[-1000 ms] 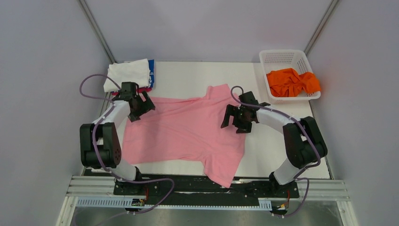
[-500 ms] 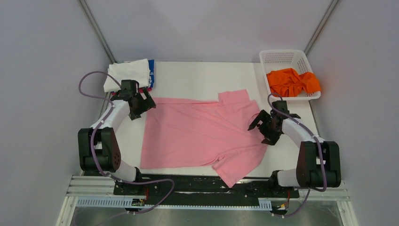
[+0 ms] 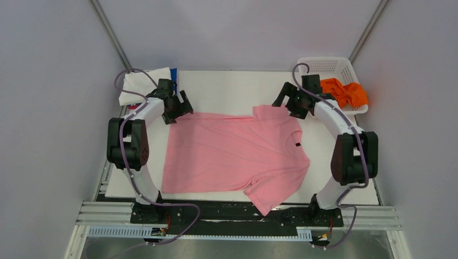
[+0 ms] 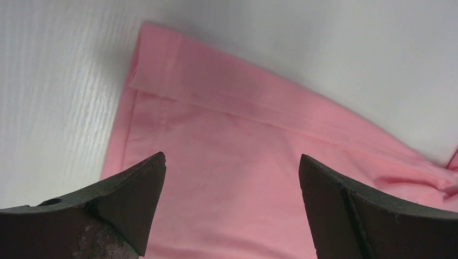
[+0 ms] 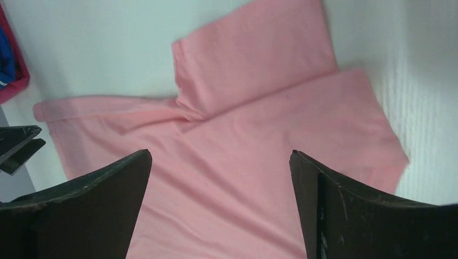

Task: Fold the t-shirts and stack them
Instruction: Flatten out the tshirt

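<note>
A light pink t-shirt [image 3: 232, 154] lies spread flat on the white table [image 3: 227, 89], its collar toward the right. My left gripper [image 3: 179, 112] hovers open over its far left hem corner [image 4: 162, 70]; in the left wrist view the left gripper [image 4: 232, 156] has only pink cloth below it, none between the fingers. My right gripper [image 3: 287, 107] stands open above the far sleeve [image 5: 254, 59], and the right gripper [image 5: 220, 152] is empty too. An orange t-shirt [image 3: 343, 93] lies in the basket. A folded white t-shirt [image 3: 143, 83] tops blue [image 3: 173, 75] and magenta [image 5: 11, 86] ones.
The white lattice basket [image 3: 324, 66] stands at the far right corner, right beside my right arm. The folded stack sits at the far left corner, close behind my left arm. The pink shirt's near sleeve [image 3: 267, 197] hangs over the table's near edge.
The right arm swung from the shirt's middle out to the right and then up to the far sleeve by the basket. The shirt shifted right and flattened. The left arm moved slightly farther and rightward.
</note>
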`<action>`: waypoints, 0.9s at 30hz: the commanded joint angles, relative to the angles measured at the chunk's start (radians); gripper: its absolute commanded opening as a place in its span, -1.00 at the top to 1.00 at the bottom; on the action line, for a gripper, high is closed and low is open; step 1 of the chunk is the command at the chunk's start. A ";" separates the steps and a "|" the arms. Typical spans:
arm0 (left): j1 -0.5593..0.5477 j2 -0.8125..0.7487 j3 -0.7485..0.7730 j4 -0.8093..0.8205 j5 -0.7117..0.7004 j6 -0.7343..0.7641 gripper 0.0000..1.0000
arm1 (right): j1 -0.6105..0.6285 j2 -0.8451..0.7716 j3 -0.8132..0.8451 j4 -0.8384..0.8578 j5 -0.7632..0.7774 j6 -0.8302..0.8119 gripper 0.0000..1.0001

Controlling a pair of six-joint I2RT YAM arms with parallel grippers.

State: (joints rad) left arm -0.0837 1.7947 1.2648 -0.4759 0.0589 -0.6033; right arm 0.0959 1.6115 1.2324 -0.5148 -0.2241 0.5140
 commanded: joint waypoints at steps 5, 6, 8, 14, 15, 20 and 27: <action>-0.017 0.182 0.190 0.022 -0.055 -0.055 -1.00 | 0.047 0.375 0.357 0.055 0.030 -0.069 -1.00; -0.018 0.207 0.215 0.017 -0.056 -0.054 -1.00 | 0.048 0.407 0.383 0.053 0.037 -0.069 -1.00; -0.018 0.237 0.242 0.000 -0.070 -0.054 -1.00 | 0.047 0.452 0.420 0.048 0.044 -0.068 -1.00; -0.018 0.274 0.268 -0.006 -0.107 -0.055 -1.00 | 0.048 0.525 0.453 0.048 0.055 -0.060 -1.00; -0.018 0.281 0.270 0.003 -0.116 -0.060 -1.00 | 0.048 0.532 0.453 0.047 0.053 -0.057 -1.00; -0.018 0.318 0.359 0.037 -0.144 -0.084 -1.00 | 0.047 0.566 0.457 0.054 0.065 -0.061 -1.00; -0.016 0.456 0.590 0.050 -0.175 -0.107 -1.00 | 0.046 0.599 0.523 0.075 0.124 -0.084 -1.00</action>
State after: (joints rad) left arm -0.1028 2.1902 1.7313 -0.4690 -0.0761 -0.6842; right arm 0.1455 2.1902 1.6905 -0.4747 -0.1505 0.4595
